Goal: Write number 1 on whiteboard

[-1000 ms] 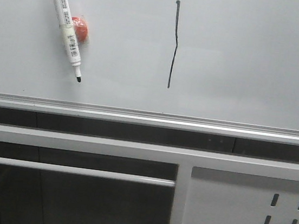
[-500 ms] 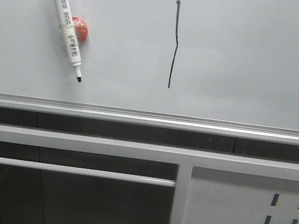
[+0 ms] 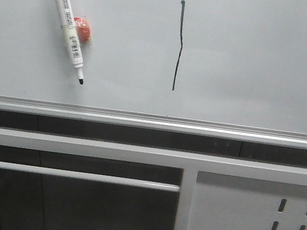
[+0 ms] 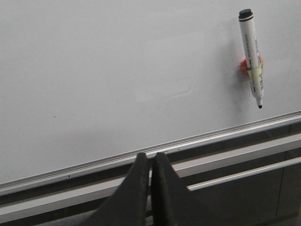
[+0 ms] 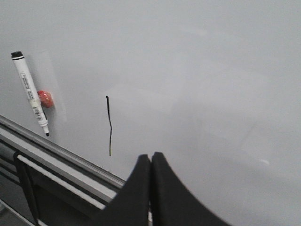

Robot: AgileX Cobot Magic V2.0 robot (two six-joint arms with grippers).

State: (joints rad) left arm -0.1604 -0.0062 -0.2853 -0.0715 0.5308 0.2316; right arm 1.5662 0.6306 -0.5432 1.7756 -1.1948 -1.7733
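The whiteboard fills the upper front view, with a silver bottom rail. The number 1 is a thin wavy black stroke with a small hook at top; it also shows in the right wrist view. A white marker pen with a black tip hangs tilted on an orange-red magnet holder to the stroke's left. My left gripper is shut and empty, away from the board, with the pen off to one side. My right gripper is shut and empty, near the stroke. Neither gripper shows in the front view.
Below the rail runs a dark gap and a grey frame with a horizontal silver bar. A white perforated metal panel with slots stands at the lower right. The whiteboard also fills the left wrist view and the right wrist view.
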